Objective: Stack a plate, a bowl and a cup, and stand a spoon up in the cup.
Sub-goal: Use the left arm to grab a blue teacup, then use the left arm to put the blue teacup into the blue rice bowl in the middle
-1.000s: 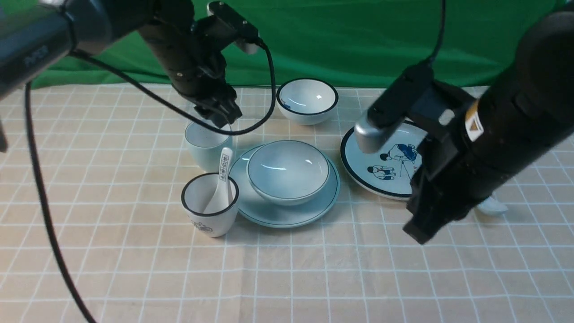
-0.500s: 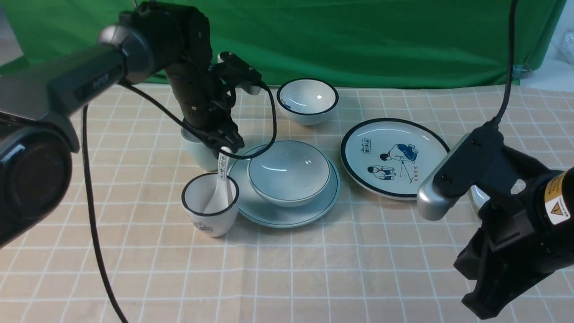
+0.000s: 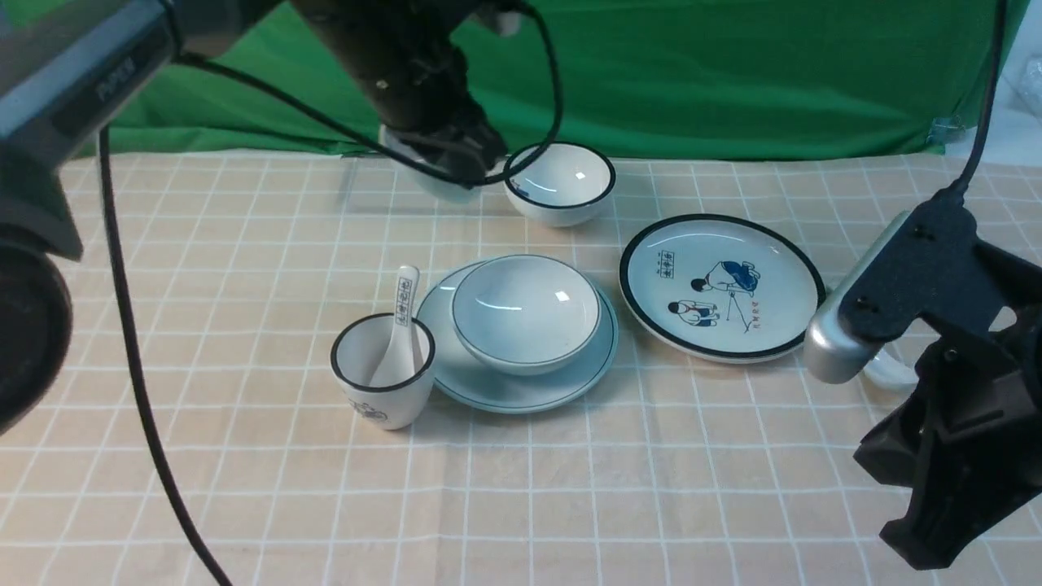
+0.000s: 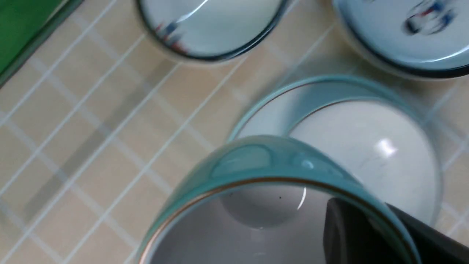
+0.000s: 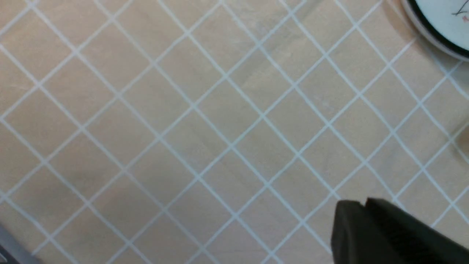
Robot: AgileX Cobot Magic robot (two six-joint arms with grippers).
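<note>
**While held clear of the cloth (image 3: 244, 456), not yet stacked: cup (image 3: 419, 175) in left gripper (image 3: 456, 163)**

Shows the left gripper clamped on the cup's wall, with one dark finger (image 4: 366, 238) inside the rim in the left wrist view and the other outside it. Carries the cup in the air over the far part of the cloth, just beside the black-rimmed bowl (image 3: 558, 185). Renders it blurred in the front view.

Finds the plate (image 3: 521, 391) flat on the cloth near the middle, with the bowl (image 3: 525, 313) seated upright in it. Places the black-rimmed cup (image 3: 381, 378) just beside the plate's left edge, too close to tell whether touching, with the marked spoon (image 3: 400, 325) leaning inside it. Sets the cartoon plate (image 3: 720, 285) to the right of the plate, near but apart.

Catches only a sliver of the spoon (image 3: 891, 376) on the cloth, near the cartoon plate's right edge. Hides the rest behind the right arm (image 3: 961, 268).

Puts the right gripper (image 3: 920, 545) high over the near right of the cloth, well apart from all the crockery. Shows its fingers (image 5: 384, 231) pressed together in the right wrist view, gripping nothing.
</note>
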